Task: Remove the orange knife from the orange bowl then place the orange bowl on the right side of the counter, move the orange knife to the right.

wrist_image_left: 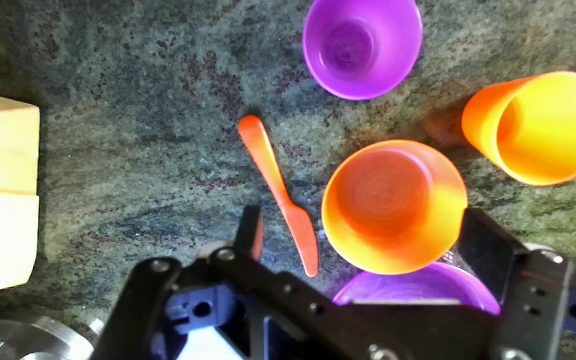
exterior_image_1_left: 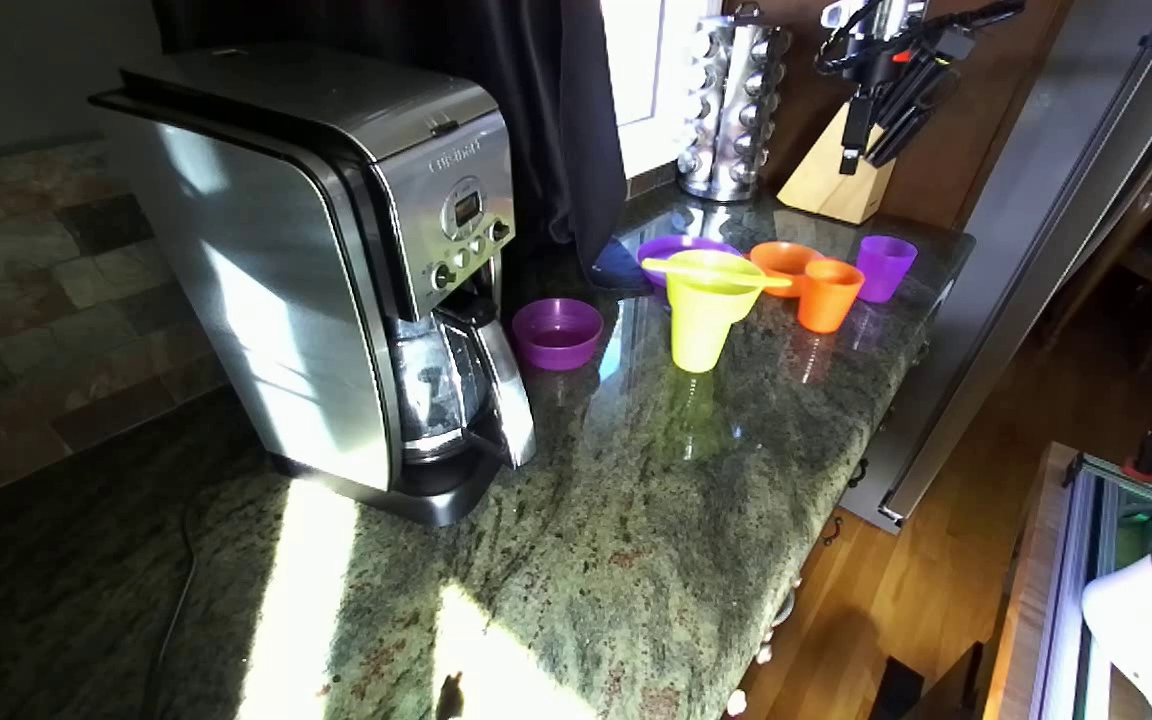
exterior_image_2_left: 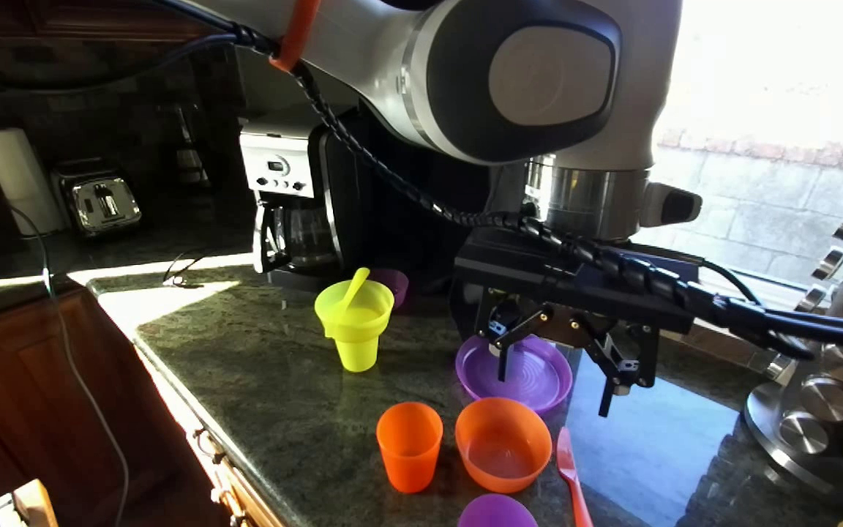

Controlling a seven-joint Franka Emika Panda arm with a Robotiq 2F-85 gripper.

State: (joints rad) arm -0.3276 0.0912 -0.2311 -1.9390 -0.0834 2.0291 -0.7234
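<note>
The hand (wrist_image_left: 363, 230) gapes wide; a slender orange knife (wrist_image_left: 283, 195) lies beside the round orange bowl (wrist_image_left: 394, 207).

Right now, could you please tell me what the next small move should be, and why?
I would probably bring the open gripper over the orange bowl, ready to grip it. The orange knife lies beside it on the counter, nothing shows inside the bowl, and the gripper holds nothing, so moving the bowl seems the next step.
</note>
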